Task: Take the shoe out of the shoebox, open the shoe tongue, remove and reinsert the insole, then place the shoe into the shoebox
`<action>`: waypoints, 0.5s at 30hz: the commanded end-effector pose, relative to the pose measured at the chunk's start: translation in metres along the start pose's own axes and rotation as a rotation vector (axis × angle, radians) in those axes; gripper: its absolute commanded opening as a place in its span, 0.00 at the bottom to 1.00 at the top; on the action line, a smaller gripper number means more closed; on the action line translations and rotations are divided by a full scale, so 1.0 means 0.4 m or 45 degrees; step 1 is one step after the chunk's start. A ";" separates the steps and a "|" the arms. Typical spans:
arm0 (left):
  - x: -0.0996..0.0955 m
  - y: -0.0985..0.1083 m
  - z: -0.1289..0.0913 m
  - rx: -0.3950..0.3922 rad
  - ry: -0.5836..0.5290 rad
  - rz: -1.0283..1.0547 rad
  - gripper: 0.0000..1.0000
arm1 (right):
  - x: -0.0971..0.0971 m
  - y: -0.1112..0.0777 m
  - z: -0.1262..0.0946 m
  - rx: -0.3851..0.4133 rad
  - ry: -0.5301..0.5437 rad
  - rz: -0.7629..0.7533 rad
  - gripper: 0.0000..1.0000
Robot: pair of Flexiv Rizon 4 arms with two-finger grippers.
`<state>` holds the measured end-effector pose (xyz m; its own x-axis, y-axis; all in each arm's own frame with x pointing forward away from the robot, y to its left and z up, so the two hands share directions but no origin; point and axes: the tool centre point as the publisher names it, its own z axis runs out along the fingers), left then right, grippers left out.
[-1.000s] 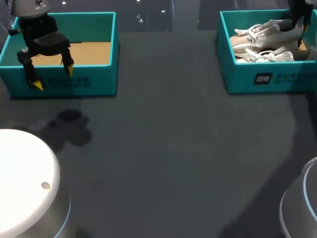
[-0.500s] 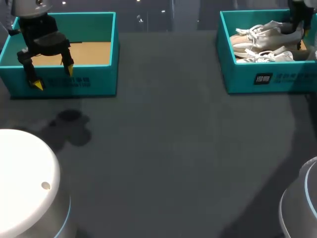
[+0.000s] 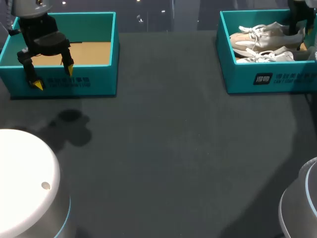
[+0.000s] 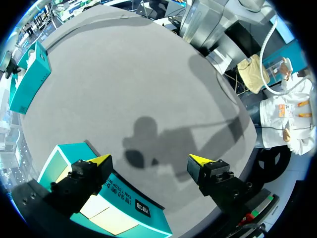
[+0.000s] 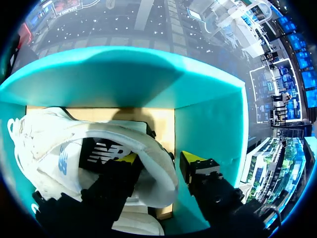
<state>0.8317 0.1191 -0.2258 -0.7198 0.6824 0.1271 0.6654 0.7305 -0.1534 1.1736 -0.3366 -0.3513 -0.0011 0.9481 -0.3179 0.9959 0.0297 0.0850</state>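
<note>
Over at the far right of the surface, the right claw is down in the shoebox and is letting go of the far shoe's heel, having set it in the box. One finger sits inside the opening and the other outside the back wall, and they are opening around the padded collar between them. The shoe lies lengthwise in the box, toe to the left, riding a little higher than the second shoe lying just nearer. I'd guess it is light, a soft white trainer. The worry is that it is floppy. The collar will squash under the fingers, but the shoe should stay in the box as the claw lets go and leaves. The heel seems the sensible place to hold, being the stiffest part of the upper, and it leaves the laces and tongue free. Those loose laces could snag on the other shoe. The left claw hangs wide open and holds nothing, over the near wall of the empty box at the far left.
</note>
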 end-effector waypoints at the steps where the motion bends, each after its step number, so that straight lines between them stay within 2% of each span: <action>1: 0.004 -0.001 0.000 -0.004 -0.001 0.001 1.00 | -0.002 -0.015 -0.034 -0.036 0.018 -0.014 0.80; 8: 0.004 -0.001 0.000 -0.004 -0.001 0.001 1.00 | 0.012 -0.026 -0.110 -0.073 0.076 -0.064 0.86; 13: 0.004 -0.001 0.000 -0.004 -0.001 0.001 1.00 | 0.024 -0.042 -0.175 -0.066 0.080 -0.108 1.00; 15: 0.004 -0.001 0.000 -0.004 -0.001 0.001 1.00 | 0.028 -0.051 -0.204 -0.083 0.105 -0.121 1.00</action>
<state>0.8317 0.1191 -0.2258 -0.7199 0.6823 0.1271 0.6654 0.7306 -0.1534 1.1642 -0.3077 -0.3011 -0.1024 0.9635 -0.2473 0.9868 0.1298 0.0972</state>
